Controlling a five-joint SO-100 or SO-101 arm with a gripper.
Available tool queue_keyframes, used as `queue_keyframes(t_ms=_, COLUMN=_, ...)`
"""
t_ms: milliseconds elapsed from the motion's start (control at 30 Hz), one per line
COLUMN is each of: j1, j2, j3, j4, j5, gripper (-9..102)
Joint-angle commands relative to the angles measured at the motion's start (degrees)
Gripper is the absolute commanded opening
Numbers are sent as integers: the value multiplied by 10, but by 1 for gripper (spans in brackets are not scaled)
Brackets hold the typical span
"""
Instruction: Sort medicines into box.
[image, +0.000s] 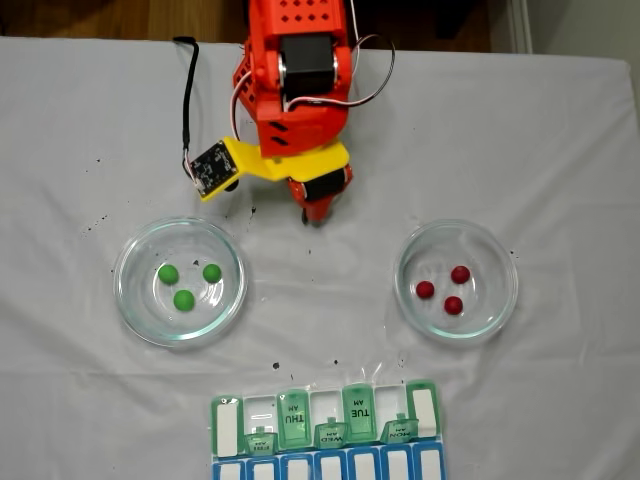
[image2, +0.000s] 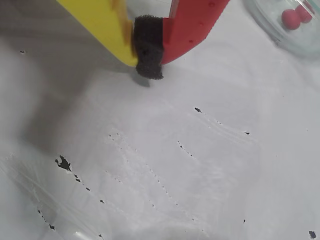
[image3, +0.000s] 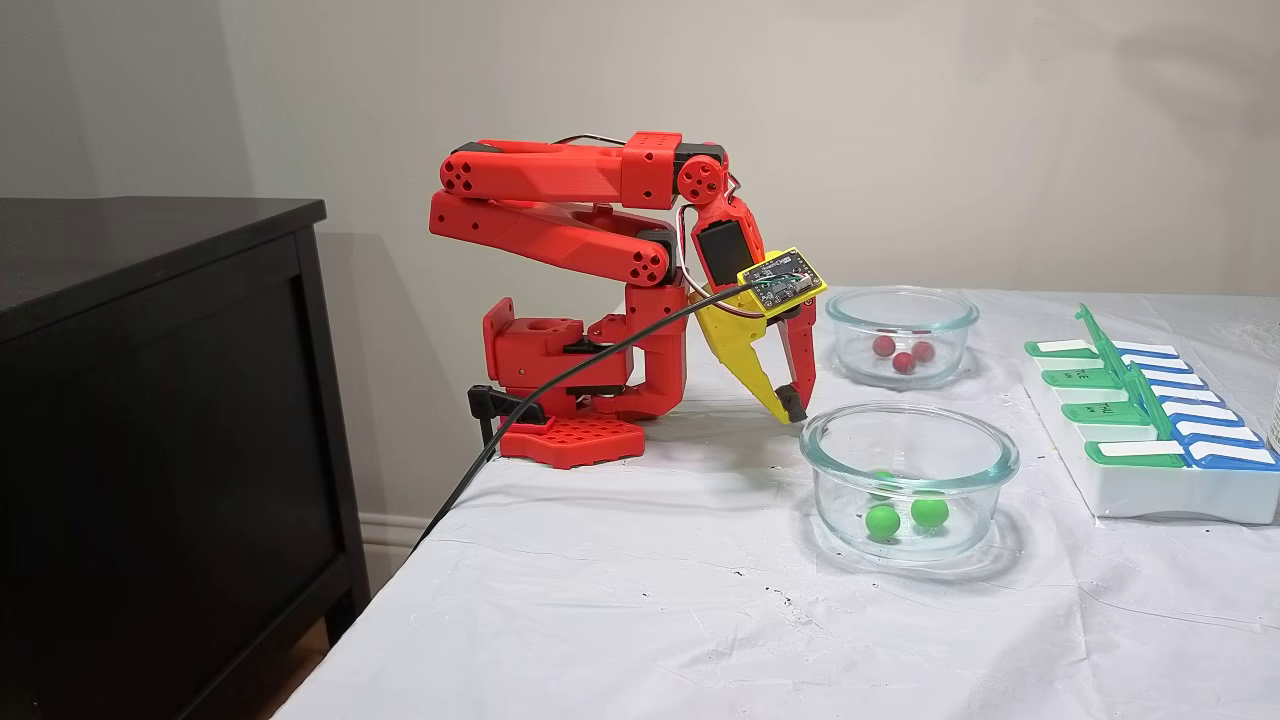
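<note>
In the fixed view from above, going left to right, a round glass dish (image: 181, 281) sat on the white tablecloth (image: 80, 120) with 3 green balls (image: 185, 299) inside it. In the middle, at the top, the red arm (image: 298, 80) reached down, and its gripper (image: 313, 213) pointed at the bare cloth between the 2 dishes. On the right sat a second glass dish (image: 457, 279) with 3 dark red balls (image: 453, 305) in it. At the bottom edge lay the pill box (image: 326, 418) — some green lids stood open and some lay flat, with a blue row below them.

In the wrist view the gripper (image2: 148, 70) was pinched tight together, the yellow finger (image2: 102, 25) and the red finger (image2: 192, 25) squeezing only a black foam pad (image2: 148, 47). It held no ball, and its tip was very near the cloth. No ball was in the box, so I think the sorting had not begun.

What could go wrong? The balls were tiny and round, so they could roll away from the fingers or pop out of a squeeze. The dish walls were tall, so the fingers might bump a rim and push the dish. The little box holes were small too — a ball dropped from too high could bounce out.
</note>
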Motion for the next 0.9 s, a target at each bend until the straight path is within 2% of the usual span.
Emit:
queue_keyframes(t_ms=0, j1=-4, j2=5, j3=-32, j4=5, j5=-4, gripper=0)
queue_keyframes(t_ms=200, j1=-19, j2=5, j3=-32, j4=5, j5=-18, gripper=0)
queue_keyframes(t_ms=400, j1=-100, j2=5, j3=-32, j4=4, j5=-66, gripper=0)
queue_keyframes(t_ms=567, j1=-127, j2=6, j3=-34, j4=-78, j5=-71, gripper=0)
queue_keyframes(t_ms=667, j1=-132, j2=6, j3=-74, j4=-100, j5=-85, gripper=0)
queue_keyframes(t_ms=867, j1=-179, j2=7, j3=-196, j4=-53, j5=-111, gripper=0)
